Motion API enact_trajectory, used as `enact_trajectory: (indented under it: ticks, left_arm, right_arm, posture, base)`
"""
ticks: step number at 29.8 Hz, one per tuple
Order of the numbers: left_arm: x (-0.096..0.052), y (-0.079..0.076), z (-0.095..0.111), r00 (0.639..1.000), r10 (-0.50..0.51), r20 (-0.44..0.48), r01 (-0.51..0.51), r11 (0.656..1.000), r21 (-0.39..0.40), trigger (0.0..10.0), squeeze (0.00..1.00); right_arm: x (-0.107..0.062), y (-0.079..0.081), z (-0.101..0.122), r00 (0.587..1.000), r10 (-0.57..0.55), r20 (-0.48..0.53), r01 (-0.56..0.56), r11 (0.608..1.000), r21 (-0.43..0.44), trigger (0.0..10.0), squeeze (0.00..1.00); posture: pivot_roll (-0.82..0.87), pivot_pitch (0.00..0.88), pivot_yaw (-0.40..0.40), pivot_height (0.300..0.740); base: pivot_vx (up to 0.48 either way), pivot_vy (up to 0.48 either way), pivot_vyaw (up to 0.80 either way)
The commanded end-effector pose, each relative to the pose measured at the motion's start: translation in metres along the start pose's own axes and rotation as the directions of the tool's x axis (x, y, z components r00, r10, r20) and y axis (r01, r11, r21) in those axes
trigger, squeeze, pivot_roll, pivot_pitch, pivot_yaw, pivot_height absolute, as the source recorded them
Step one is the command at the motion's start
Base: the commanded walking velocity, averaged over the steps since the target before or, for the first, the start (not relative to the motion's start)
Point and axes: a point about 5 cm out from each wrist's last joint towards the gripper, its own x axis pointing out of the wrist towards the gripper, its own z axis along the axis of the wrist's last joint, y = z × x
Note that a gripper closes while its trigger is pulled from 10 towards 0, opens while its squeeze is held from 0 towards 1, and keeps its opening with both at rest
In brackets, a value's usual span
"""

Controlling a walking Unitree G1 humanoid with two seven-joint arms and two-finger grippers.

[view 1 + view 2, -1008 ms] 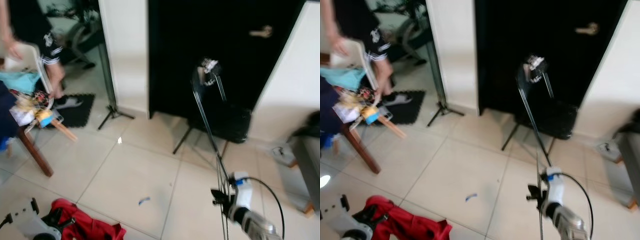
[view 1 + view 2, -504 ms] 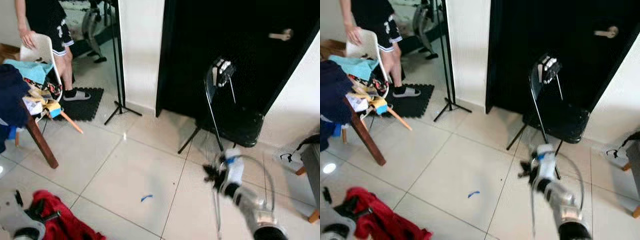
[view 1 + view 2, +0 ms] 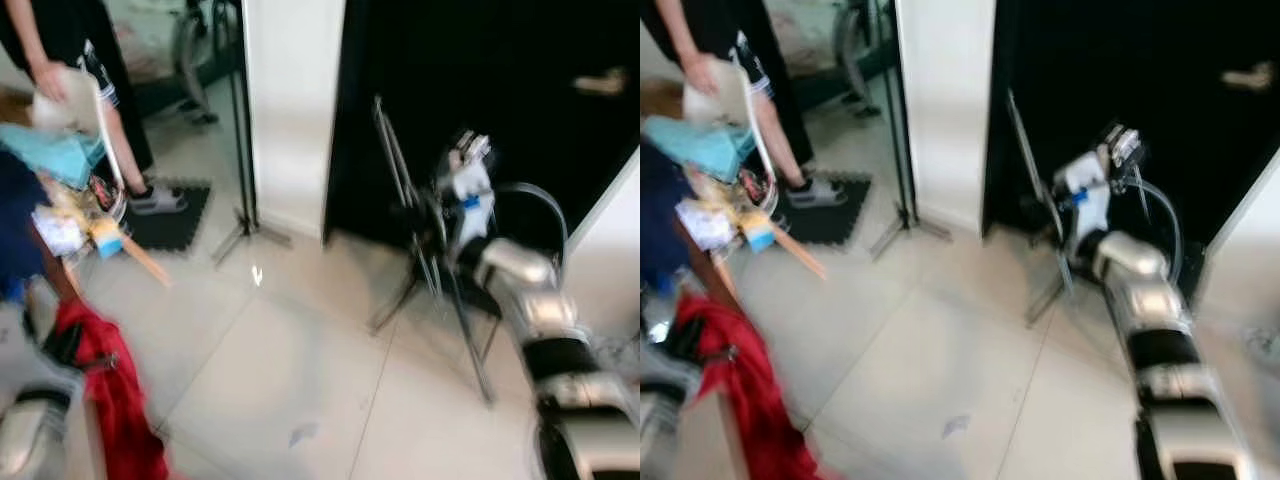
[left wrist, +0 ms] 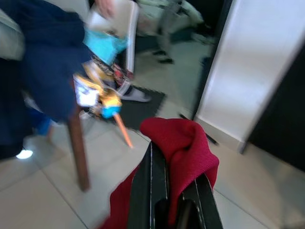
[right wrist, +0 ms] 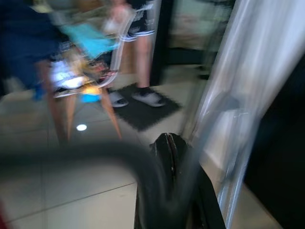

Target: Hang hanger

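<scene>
- Your right gripper is raised at about 1 o'clock, clamped on the hanger, whose thin bars slant up against the dark doorway.
- Your left gripper sits low at 8 o'clock, pinched on a red garment.
- A person stands at 10 o'clock beside a cluttered chair.
</scene>
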Motion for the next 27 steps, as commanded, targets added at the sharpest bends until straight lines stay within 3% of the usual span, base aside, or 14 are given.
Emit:
enact_trajectory:
  ticks: [1, 2, 5, 10, 19, 21, 24, 27]
  left_arm:
    - [0.001, 0.005, 0.006, 1.0, 0.019, -0.001, -0.019, 0.999, 0.031, 10.0, 0.0]
    - [0.003, 0.003, 0.014, 1.0, 0.016, 0.022, -0.017, 0.999, 0.043, 10.0, 0.0]
    - [0.01, -0.001, 0.032, 0.997, 0.007, 0.075, -0.012, 0.998, 0.065, 10.0, 0.0]
    - [0.018, -0.006, 0.057, 0.99, -0.004, 0.14, -0.009, 0.996, 0.09, 10.0, 0.0]
    - [0.033, -0.023, 0.116, 0.953, -0.07, 0.295, 0.049, 0.996, 0.077, 10.0, 0.0]
    - [0.033, -0.023, 0.116, 0.953, -0.07, 0.295, 0.049, 0.996, 0.077, 10.0, 0.0]
    - [0.037, -0.029, 0.134, 0.931, -0.096, 0.351, 0.091, 0.995, 0.033, 10.0, 0.0]
    - [0.043, -0.034, 0.195, 0.852, -0.126, 0.509, 0.141, 0.99, 0.008, 10.0, 0.0]
  right_arm:
    - [0.008, 0.015, 0.013, 0.993, 0.108, 0.046, -0.108, 0.994, -0.007, 10.0, 0.0]
    - [0.008, 0.023, 0.024, 0.982, 0.174, 0.077, -0.174, 0.985, -0.018, 10.0, 0.0]
    - [0.011, 0.037, 0.031, 0.961, 0.264, 0.081, -0.261, 0.964, -0.048, 10.0, 0.0]
    - [0.016, 0.046, 0.034, 0.945, 0.318, 0.076, -0.315, 0.948, -0.049, 10.0, 0.0]
    - [0.021, 0.057, 0.04, 0.949, 0.309, 0.063, -0.308, 0.951, -0.029, 10.0, 0.0]
    - [0.021, 0.057, 0.04, 0.949, 0.309, 0.063, -0.308, 0.951, -0.029, 10.0, 0.0]
    - [0.024, 0.056, 0.042, 0.961, 0.269, 0.07, -0.267, 0.963, -0.03, 10.0, 0.0]
    - [0.028, 0.054, 0.043, 0.971, 0.23, 0.067, -0.229, 0.973, -0.02, 10.0, 0.0]
  posture:
    - [0.01, 0.068, -0.057, 0.74]
    - [0.01, 0.068, -0.057, 0.74]
    - [0.01, 0.067, -0.059, 0.74]
    - [0.02, 0.064, -0.06, 0.74]
    - [0.02, 0.057, -0.063, 0.74]
    - [0.02, 0.057, -0.063, 0.74]
    - [0.02, 0.053, -0.063, 0.74]
    - [0.03, 0.048, -0.066, 0.74]
  base:
    - [0.48, 0.0, 0.79]
    - [0.48, 0.0, 0.79]
    - [0.48, 0.0, 0.79]
    - [0.48, 0.0, 0.79]
    - [0.48, 0.0, 0.78]
    - [0.48, 0.0, 0.73]
    - [0.48, 0.0, 0.0]
    - [0.48, 0.0, 0.0]
